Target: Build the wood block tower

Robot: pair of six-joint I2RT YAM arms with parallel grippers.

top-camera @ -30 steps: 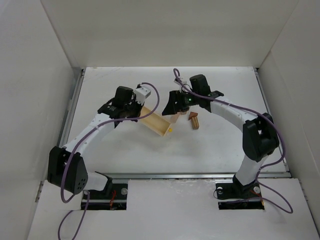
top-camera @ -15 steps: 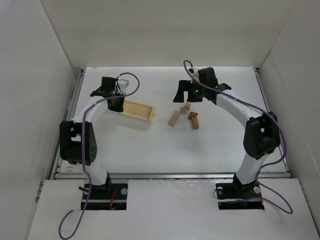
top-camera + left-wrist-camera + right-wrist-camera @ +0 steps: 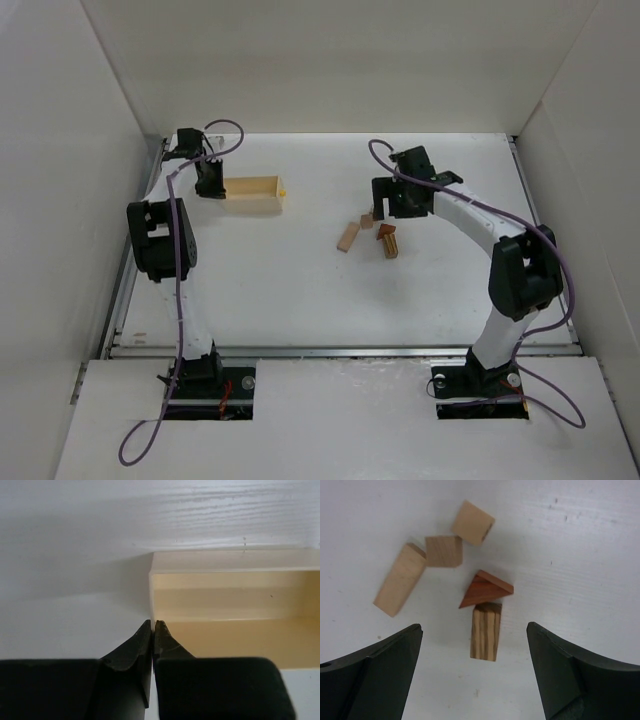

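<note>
No tower stands; the blocks lie loose on the white table. In the right wrist view I see a long tan block (image 3: pixel 400 586), two tan cubes (image 3: pixel 444 551) (image 3: pixel 473 522), a reddish-brown triangle (image 3: pixel 485 588) and a striped block (image 3: pixel 486 631) touching its end. My right gripper (image 3: pixel 474 627) is open and empty above them, its jaws either side of the striped block; it also shows in the top view (image 3: pixel 385 208). My left gripper (image 3: pixel 153 623) is shut on the end wall of the pale yellow wooden box (image 3: pixel 230 610) at the far left (image 3: pixel 250 190).
The box is open-topped and looks empty inside, with a small yellow piece (image 3: pixel 283 187) at its right end. White walls close in the table on three sides. The left arm (image 3: pixel 160 240) stands folded along the left wall.
My left gripper has dragged the box toward the far left corner. My right gripper has stayed open and moved slightly toward the blocks, which now lie uncovered.
</note>
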